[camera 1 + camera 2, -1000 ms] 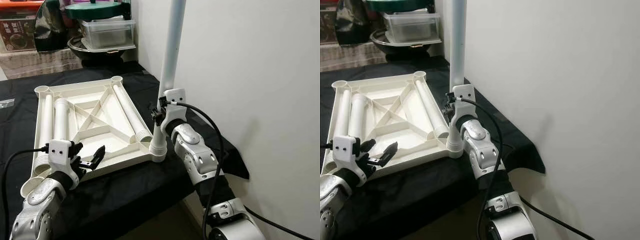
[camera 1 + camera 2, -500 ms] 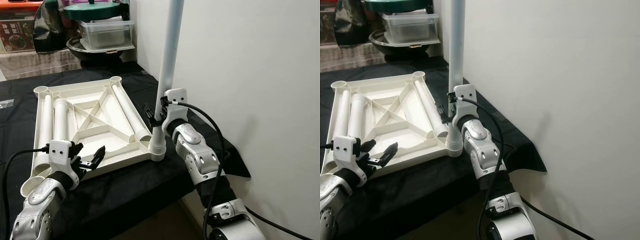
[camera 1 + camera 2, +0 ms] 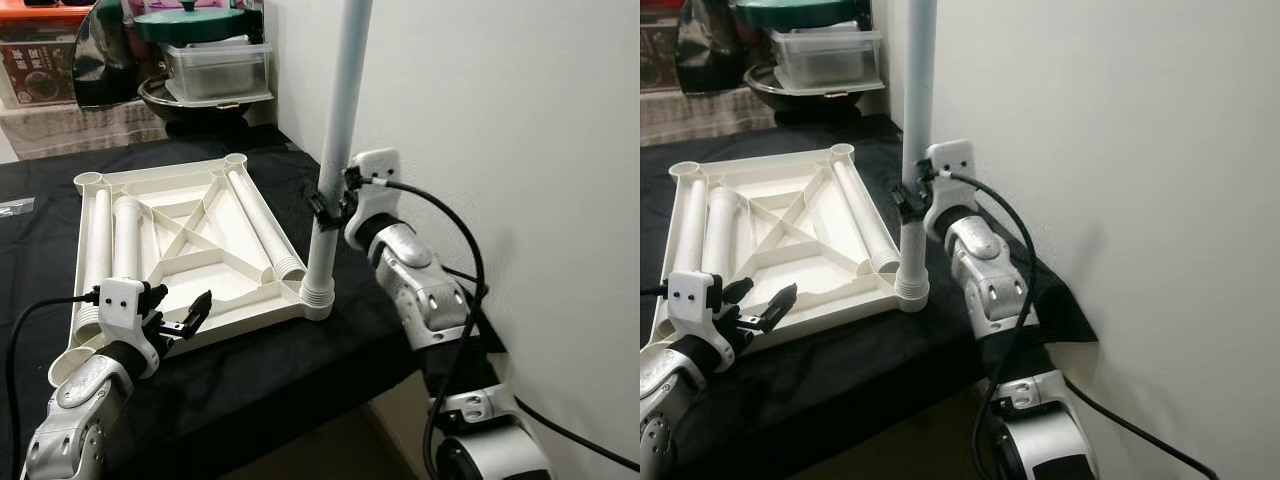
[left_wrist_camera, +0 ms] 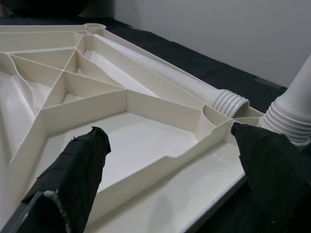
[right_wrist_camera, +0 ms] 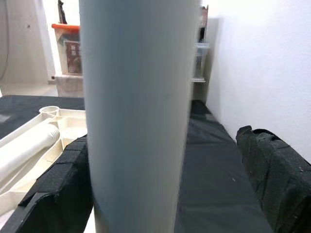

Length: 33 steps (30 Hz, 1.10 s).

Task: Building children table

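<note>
The tabletop (image 3: pixel 180 240) lies upside down on a black cloth (image 3: pixel 260 380), ribs up, and I'll place everything from it. One leg (image 3: pixel 335 150) stands upright in the socket at its near corner on the robot's right, ribbed end seated there. Three more legs lie inside the tabletop's frame: two side by side along the left edge (image 3: pixel 110 250), one along the right edge (image 3: pixel 258 215).

The right gripper (image 3: pixel 328 205) sits partway up the standing leg. In the right wrist view the fingers (image 5: pixel 58 189) look spread either side of the leg, one pad well clear, so I'd call it a loose bracket, not a clamp.

The left gripper (image 3: pixel 180 318) hovers at the tabletop's near edge, jaws wide and holding nothing.

To finish this leg well, I'd close firmly on it, keep it plumb over the socket, and turn or press straight down. The left gripper could pin the near edge so the tabletop doesn't skid on the cloth.
</note>
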Available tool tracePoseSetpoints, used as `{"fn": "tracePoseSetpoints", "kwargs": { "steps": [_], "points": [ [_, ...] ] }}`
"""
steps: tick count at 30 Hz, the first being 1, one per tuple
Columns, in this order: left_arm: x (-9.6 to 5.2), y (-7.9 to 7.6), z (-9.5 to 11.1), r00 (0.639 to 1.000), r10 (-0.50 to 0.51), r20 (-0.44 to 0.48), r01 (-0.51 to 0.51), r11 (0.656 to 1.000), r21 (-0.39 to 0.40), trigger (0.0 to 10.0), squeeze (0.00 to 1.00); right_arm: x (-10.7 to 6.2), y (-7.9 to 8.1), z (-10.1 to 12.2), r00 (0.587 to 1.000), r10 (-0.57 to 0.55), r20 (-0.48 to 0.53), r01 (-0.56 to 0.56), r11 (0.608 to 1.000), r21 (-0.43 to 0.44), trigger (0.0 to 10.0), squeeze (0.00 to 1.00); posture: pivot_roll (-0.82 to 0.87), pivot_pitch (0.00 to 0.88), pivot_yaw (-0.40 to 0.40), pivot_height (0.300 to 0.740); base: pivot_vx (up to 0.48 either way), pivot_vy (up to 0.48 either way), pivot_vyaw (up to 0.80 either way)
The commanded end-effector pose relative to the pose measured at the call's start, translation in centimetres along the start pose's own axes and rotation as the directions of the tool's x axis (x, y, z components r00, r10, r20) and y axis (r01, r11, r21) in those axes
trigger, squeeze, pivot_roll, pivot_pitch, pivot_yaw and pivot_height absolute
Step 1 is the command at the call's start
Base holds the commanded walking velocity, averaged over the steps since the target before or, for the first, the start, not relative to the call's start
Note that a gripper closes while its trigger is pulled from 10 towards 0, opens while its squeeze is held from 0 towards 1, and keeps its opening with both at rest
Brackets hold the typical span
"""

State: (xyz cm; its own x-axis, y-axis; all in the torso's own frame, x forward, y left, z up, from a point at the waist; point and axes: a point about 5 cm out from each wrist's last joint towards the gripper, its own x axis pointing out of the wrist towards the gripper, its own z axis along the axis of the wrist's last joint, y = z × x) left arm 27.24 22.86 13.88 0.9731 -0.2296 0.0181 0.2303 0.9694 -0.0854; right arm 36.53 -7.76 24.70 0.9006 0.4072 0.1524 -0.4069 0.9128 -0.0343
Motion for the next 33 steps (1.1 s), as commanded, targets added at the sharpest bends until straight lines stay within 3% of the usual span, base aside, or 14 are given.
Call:
{"fn": "tracePoseSetpoints", "kwargs": {
  "steps": [1, 4, 5, 6, 11, 16, 23, 33],
  "points": [
    [0.1, -0.1, -0.5, 1.0, -0.01, -0.016, 0.01, 1.0, -0.006, 10.0, 0.0, 0.1, -0.3, 0.2, 1.0, 0.016, -0.013, -0.016, 1.0, 0.023, 10.0, 1.0, 0.03, 0.0, -0.059, 0.74, 0.0, 0.0, 0.0],
    [0.1, -0.1, -0.5, 1.0, -0.011, -0.018, 0.011, 1.0, -0.007, 10.0, 0.0, 0.3, -0.7, 0.0, 0.999, 0.04, -0.033, -0.039, 0.999, 0.028, 10.0, 1.0, 0.03, 0.0, -0.059, 0.74, 0.0, 0.0, 0.0],
    [0.1, -0.1, -0.5, 1.0, -0.012, -0.018, 0.012, 1.0, -0.007, 10.0, 0.0, 0.4, -0.8, 0.0, 0.998, 0.055, -0.042, -0.054, 0.998, 0.031, 10.0, 0.8, 0.03, 0.0, -0.059, 0.74, 0.0, 0.0, 0.0],
    [0.1, -0.1, -0.5, 1.0, -0.013, -0.017, 0.013, 1.0, -0.008, 10.0, 0.0, 0.6, -1.2, -0.2, 0.995, 0.076, -0.059, -0.075, 0.997, 0.025, 10.0, 0.0, 0.03, 0.0, -0.061, 0.74, 0.0, 0.0, 0.0],
    [0.1, -0.2, -0.5, 1.0, -0.015, -0.015, 0.015, 1.0, -0.01, 10.0, 0.0, 1.0, -1.7, -0.7, 0.991, 0.105, -0.089, -0.101, 0.994, 0.042, 10.0, 0.0, 0.04, 0.0, -0.065, 0.74, 0.0, 0.0, 0.0],
    [-0.1, -0.1, -0.5, 1.0, -0.012, -0.016, 0.012, 1.0, -0.009, 10.0, 0.0, 1.4, -1.2, -0.3, 0.975, 0.215, -0.064, -0.208, 0.973, 0.097, 10.0, 0.0, 0.04, 0.0, -0.067, 0.74, 0.0, 0.0, 0.0],
    [-0.1, -0.2, -0.5, 1.0, -0.015, -0.017, 0.015, 1.0, -0.01, 10.0, 0.0, 1.9, -1.6, 0.3, 0.959, 0.282, -0.019, -0.278, 0.953, 0.124, 10.0, 0.0, 0.05, 0.0, -0.072, 0.74, 0.0, 0.0, 0.0],
    [-0.4, -0.2, -0.6, 1.0, -0.011, -0.021, 0.011, 1.0, -0.011, 10.0, 0.0, 2.2, -1.9, -0.3, 0.907, 0.422, -0.011, -0.417, 0.899, 0.131, 10.0, 0.0, 0.06, 0.0, -0.079, 0.74, 0.0, 0.0, 0.0]
  ]
}}
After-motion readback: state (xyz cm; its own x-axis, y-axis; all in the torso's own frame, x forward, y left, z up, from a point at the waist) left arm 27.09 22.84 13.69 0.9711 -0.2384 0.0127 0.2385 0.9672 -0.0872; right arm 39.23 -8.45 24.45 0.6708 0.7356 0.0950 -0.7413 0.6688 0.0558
